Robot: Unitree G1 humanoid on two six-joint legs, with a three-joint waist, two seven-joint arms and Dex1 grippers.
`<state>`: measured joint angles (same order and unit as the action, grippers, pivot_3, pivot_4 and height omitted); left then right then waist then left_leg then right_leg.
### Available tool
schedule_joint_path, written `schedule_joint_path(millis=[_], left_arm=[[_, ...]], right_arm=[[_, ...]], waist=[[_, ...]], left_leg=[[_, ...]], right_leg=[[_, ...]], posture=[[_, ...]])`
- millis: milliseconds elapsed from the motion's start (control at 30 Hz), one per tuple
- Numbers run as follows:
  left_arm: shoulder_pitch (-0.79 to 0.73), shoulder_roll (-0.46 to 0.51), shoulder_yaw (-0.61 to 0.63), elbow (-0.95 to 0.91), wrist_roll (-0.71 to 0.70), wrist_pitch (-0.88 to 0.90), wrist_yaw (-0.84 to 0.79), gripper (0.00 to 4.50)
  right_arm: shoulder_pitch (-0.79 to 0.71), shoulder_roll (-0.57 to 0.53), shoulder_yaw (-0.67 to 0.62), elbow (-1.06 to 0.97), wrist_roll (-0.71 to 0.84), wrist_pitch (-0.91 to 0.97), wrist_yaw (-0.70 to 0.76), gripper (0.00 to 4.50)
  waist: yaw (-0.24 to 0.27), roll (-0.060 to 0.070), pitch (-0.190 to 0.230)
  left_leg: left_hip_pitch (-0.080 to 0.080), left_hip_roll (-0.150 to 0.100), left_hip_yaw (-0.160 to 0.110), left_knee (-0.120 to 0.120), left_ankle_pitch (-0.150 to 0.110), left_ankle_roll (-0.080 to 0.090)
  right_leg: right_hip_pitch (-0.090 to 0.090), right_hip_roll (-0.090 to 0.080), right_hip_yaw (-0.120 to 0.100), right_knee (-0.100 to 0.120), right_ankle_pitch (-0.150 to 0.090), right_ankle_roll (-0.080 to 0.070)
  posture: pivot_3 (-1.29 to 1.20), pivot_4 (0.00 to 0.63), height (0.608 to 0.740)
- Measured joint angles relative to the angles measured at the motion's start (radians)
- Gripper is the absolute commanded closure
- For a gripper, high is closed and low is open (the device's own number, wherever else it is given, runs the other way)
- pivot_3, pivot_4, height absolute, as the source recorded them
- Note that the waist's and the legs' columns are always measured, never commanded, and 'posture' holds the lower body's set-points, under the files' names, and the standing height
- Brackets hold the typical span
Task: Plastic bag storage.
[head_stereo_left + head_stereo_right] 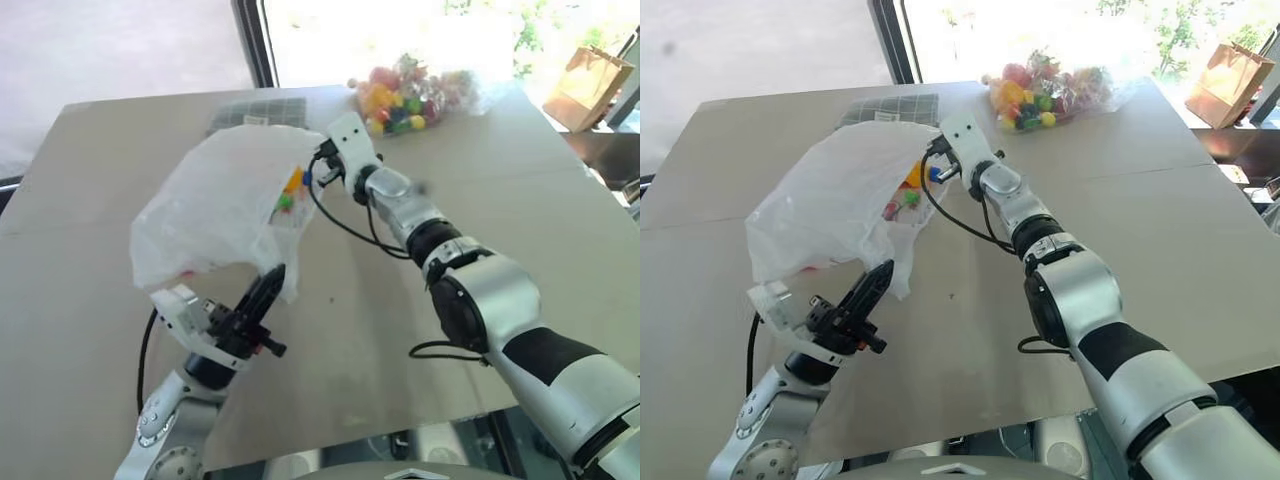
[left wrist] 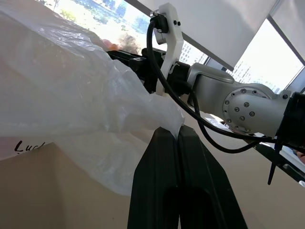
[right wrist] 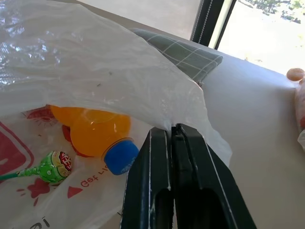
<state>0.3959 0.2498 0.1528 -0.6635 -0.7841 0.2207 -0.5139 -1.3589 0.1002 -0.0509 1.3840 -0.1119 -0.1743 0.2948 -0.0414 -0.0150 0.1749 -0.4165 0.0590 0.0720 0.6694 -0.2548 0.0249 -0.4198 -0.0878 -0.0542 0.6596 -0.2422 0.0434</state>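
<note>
The plastic bag (image 1: 215, 205), thin and translucent white with red print, hangs stretched above the table between both grippers. My left gripper (image 1: 274, 274) is shut on the bag's near lower edge, and the film is pinched at its tips (image 2: 177, 134). My right gripper (image 1: 317, 168) is shut on the bag's far edge, and in the right wrist view the film sits between its closed tips (image 3: 172, 128). Through the bag I see an orange bottle (image 3: 93, 133) with a blue cap and a green lollipop (image 3: 55, 164).
A small clear bag of colourful round pieces (image 1: 410, 95) lies at the table's far edge, with a green checked cloth (image 1: 258, 110) behind the plastic bag. A brown paper bag (image 1: 590, 85) stands beyond the beige table (image 1: 520, 200) at the far right.
</note>
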Motion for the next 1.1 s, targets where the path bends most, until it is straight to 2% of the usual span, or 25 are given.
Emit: schedule_joint_path(millis=[167, 300, 500, 733, 767, 867, 967, 1033, 1067, 1100], left_arm=[[0.003, 0.011, 0.008, -0.009, -0.008, 0.005, 0.018, 4.50], [0.003, 0.023, 0.022, -0.023, -0.030, 0.014, 0.033, 4.50], [-0.005, 0.051, 0.083, -0.020, -0.074, 0.015, 0.036, 4.50], [-0.087, 0.111, 0.162, 0.046, -0.123, 0.018, 0.011, 4.50], [-0.096, 0.115, 0.165, 0.052, -0.124, 0.019, 0.008, 4.50], [-0.134, 0.137, 0.195, 0.090, -0.142, 0.023, -0.005, 4.50], [-0.158, 0.143, 0.211, 0.118, -0.147, 0.033, -0.007, 4.50], [-0.159, 0.145, 0.214, 0.128, -0.148, 0.034, -0.007, 4.50], [-0.173, 0.147, 0.214, 0.137, -0.150, 0.039, -0.012, 4.50], [-0.185, 0.151, 0.212, 0.146, -0.150, 0.043, -0.015, 4.50]], right_arm=[[0.001, -0.001, 0.006, 0.000, -0.029, 0.000, -0.012, 4.45], [0.009, -0.024, -0.011, 0.000, -0.035, -0.006, -0.078, 4.45], [0.007, -0.063, -0.072, -0.009, 0.006, -0.128, -0.105, 4.45], [0.045, -0.117, -0.076, -0.142, 0.051, -0.252, -0.002, 4.45], [0.071, -0.126, -0.074, -0.183, 0.059, -0.257, 0.017, 4.45], [0.246, -0.163, -0.051, -0.478, 0.100, -0.188, 0.104, 4.45], [0.403, -0.193, -0.011, -0.824, 0.151, 0.018, 0.163, 4.45], [0.420, -0.194, 0.001, -0.904, 0.168, 0.073, 0.176, 4.45], [0.458, -0.207, 0.025, -1.100, 0.212, 0.220, 0.198, 4.45], [0.482, -0.217, 0.039, -1.195, 0.245, 0.302, 0.210, 4.21]], waist=[[0.000, 0.000, 0.000], [0.001, 0.000, 0.000], [0.000, 0.000, 0.000], [0.004, 0.000, 0.000], [0.006, 0.000, 0.000], [0.013, 0.000, 0.000], [0.009, 0.000, 0.000], [0.002, 0.000, 0.000], [0.003, 0.000, 0.000], [0.006, 0.000, 0.000]], left_leg=[[0.000, 0.000, 0.000, 0.000, 0.000, 0.000], [0.000, 0.000, 0.000, 0.000, 0.000, 0.000], [0.000, 0.000, 0.000, 0.000, 0.000, 0.000], [0.000, 0.000, 0.000, 0.000, 0.002, -0.003], [0.000, 0.000, 0.000, 0.000, 0.002, -0.003], [0.000, 0.000, -0.001, 0.000, 0.002, -0.003], [0.000, 0.000, -0.001, 0.000, 0.002, -0.004], [0.001, 0.001, -0.001, 0.000, 0.002, -0.004], [0.001, 0.001, -0.001, 0.000, 0.002, -0.003], [0.001, 0.001, -0.002, 0.000, 0.001, -0.002]], right_leg=[[0.000, 0.000, 0.000, 0.000, 0.000, 0.000], [0.000, 0.000, 0.000, 0.000, 0.000, 0.000], [0.000, 0.000, 0.000, 0.000, 0.000, 0.000], [0.001, 0.000, 0.000, 0.000, 0.000, 0.000], [0.001, 0.000, -0.001, -0.001, 0.000, 0.000], [0.002, 0.000, -0.001, -0.002, 0.000, 0.000], [0.002, 0.000, -0.001, -0.001, 0.000, 0.000], [0.001, 0.000, 0.000, 0.000, 0.000, 0.000], [0.001, 0.001, -0.002, 0.001, 0.000, 0.000], [0.002, 0.001, -0.002, 0.001, 0.000, 0.000]], posture=[[0.00, 0.150, 0.740], [0.00, 0.150, 0.740], [0.00, 0.150, 0.740], [0.00, 0.150, 0.740], [0.00, 0.150, 0.740], [0.00, 0.150, 0.740], [0.00, 0.150, 0.740], [0.00, 0.150, 0.740], [0.00, 0.150, 0.740], [0.00, 0.150, 0.740]])
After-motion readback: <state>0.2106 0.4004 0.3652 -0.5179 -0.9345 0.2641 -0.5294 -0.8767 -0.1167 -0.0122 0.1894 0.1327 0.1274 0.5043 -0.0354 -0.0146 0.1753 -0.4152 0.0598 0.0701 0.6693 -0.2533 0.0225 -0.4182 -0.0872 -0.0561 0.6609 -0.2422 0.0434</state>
